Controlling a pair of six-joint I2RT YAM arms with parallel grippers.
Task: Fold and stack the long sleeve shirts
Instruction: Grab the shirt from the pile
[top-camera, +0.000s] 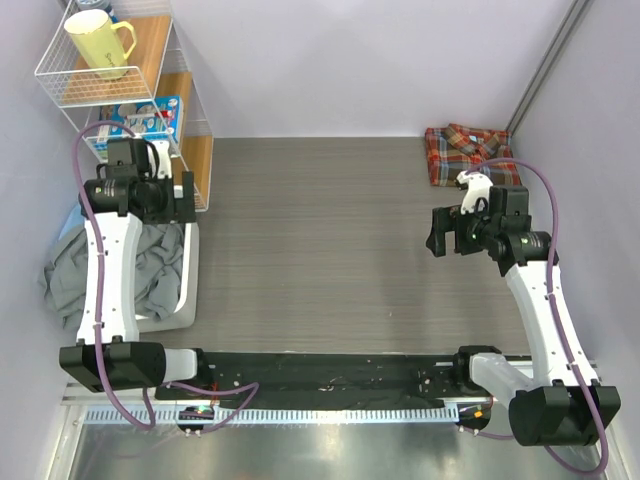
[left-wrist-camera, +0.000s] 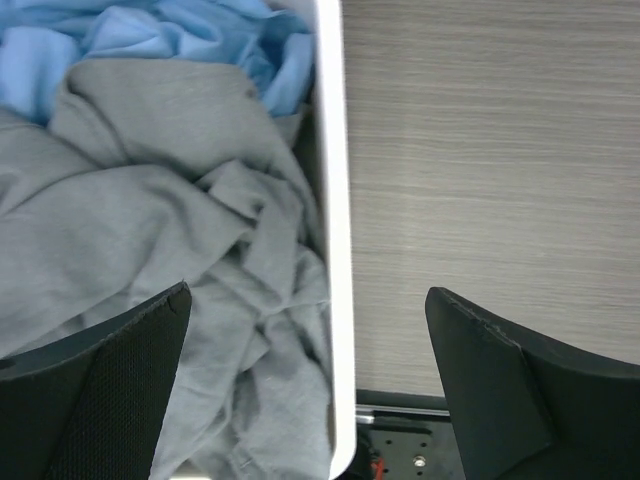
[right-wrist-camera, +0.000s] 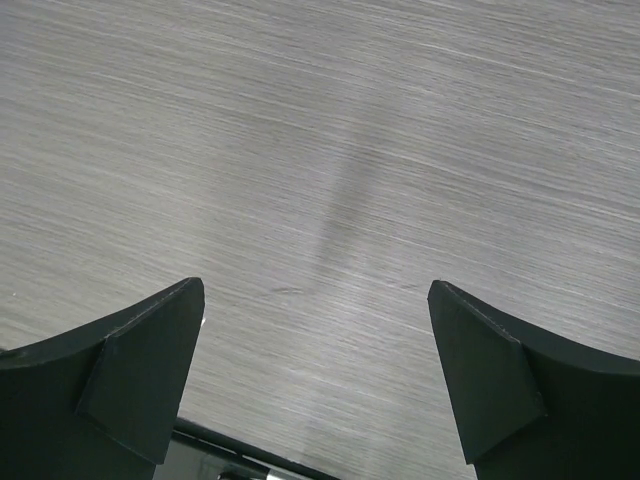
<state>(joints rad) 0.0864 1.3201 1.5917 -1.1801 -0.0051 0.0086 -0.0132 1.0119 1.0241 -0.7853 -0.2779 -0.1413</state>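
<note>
We find both hands released, holding nothing. The left hand hangs above the rim of the white bin; the right hand hangs over the bench. The grey shirt lies crumpled in that bin beside blue cloth. The plaid shirt lies roughly folded at the bench's far right corner.

My left arm covers the middle of the grey shirt; my right arm hides the plaid shirt's near edge.
</note>
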